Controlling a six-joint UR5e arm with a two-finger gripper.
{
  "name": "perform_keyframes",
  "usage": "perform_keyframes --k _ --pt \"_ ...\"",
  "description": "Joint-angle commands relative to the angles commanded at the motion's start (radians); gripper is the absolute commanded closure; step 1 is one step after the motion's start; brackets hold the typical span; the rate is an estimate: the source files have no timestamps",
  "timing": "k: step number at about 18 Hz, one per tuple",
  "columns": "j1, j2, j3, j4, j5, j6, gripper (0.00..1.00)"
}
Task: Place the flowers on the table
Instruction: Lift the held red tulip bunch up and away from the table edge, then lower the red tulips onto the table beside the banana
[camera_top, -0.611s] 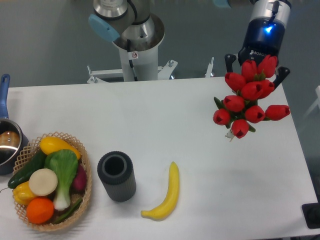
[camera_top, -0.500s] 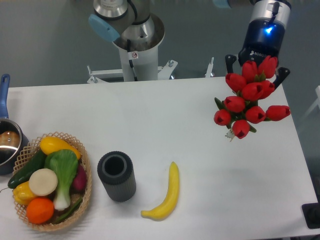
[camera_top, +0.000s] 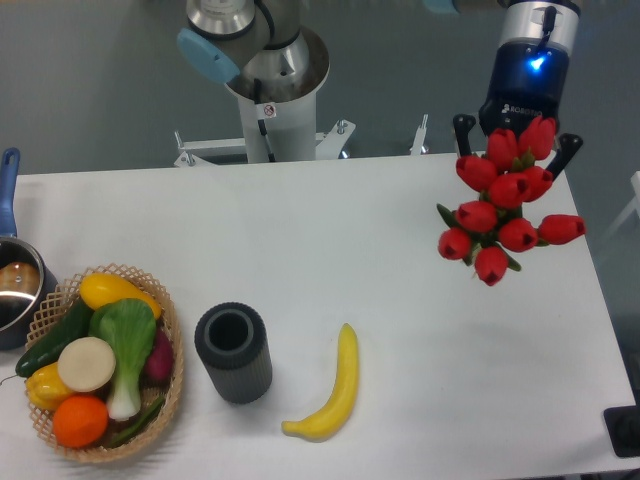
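The flowers, a bunch of red tulip buds with green leaves, hang at the far right over the white table. My gripper is directly above and behind them, under the blue-lit wrist. Its dark fingers stand on either side of the top buds, and it appears shut on the bunch. The stems and the fingertips are hidden behind the buds. I cannot tell whether the lowest buds touch the tabletop.
A yellow banana lies front centre. A black ribbed cylinder stands left of it. A wicker basket of vegetables sits front left, with a pot at the left edge. The arm's base is at the back.
The gripper and the flowers have shifted slightly to the right. The pale stem end that showed below the buds is out of sight now.
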Motion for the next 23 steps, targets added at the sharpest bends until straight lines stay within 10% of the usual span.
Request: perform_keyframes --k 8,13,23 --pt "-0.124 -0.001 -0.034 -0.071 0.444 0.101 0.56" --pt "-0.201 -0.098 -0.054 -0.077 0.6 0.101 0.55" --pt "-0.305 -0.277 -0.034 -0.061 0.644 0.101 0.48"
